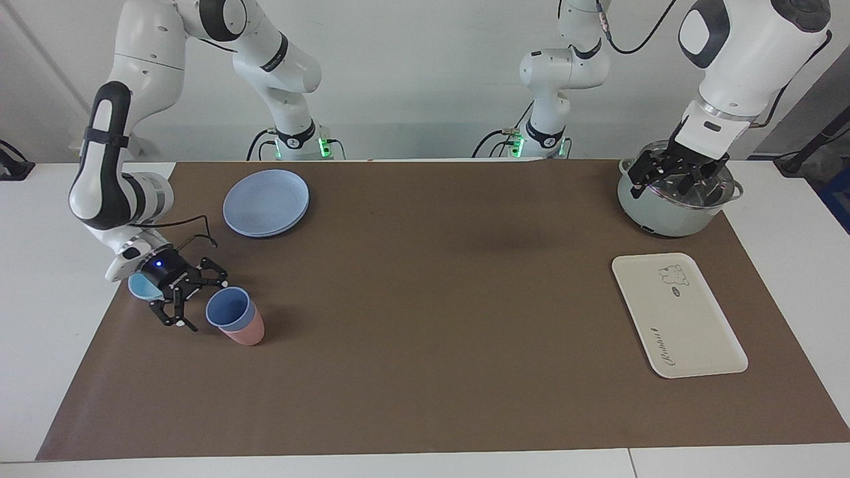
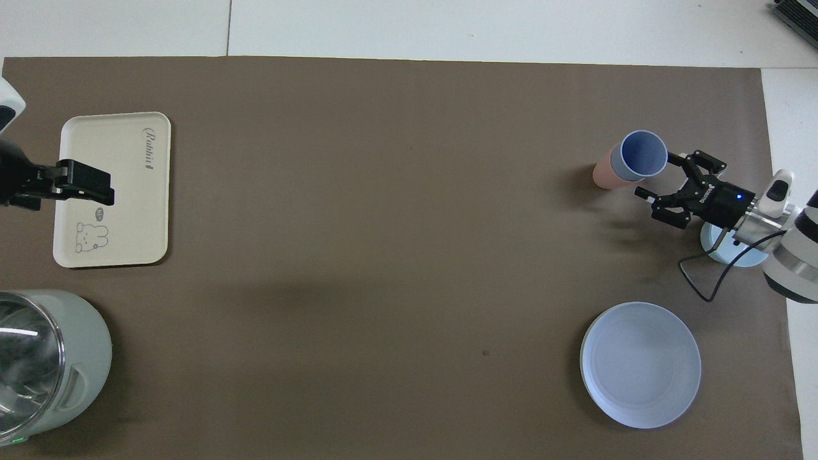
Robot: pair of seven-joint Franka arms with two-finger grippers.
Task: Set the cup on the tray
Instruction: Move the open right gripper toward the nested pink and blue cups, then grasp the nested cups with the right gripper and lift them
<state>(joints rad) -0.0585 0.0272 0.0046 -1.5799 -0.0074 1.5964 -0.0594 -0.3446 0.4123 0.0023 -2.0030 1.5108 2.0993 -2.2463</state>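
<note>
The periwinkle-blue cup (image 1: 229, 309) stands nested inside a salmon-pink tumbler (image 1: 247, 334) toward the right arm's end of the table; it also shows in the overhead view (image 2: 644, 153). My right gripper (image 1: 199, 300) is open and low, right beside the cup's rim on the side toward the right arm's end, holding nothing; it also shows in the overhead view (image 2: 661, 177). The cream-white tray (image 1: 677, 332) lies flat toward the left arm's end, as the overhead view (image 2: 140, 211) also shows. My left gripper (image 1: 674, 192) waits open above the tray.
A light-blue bowl (image 1: 141, 287) sits under the right wrist. A round blue plate (image 1: 265, 202) lies nearer to the robots than the cup. A pale green pot (image 1: 664, 216) with a glass lid stands nearer to the robots than the tray. A brown mat (image 1: 431, 299) covers the table.
</note>
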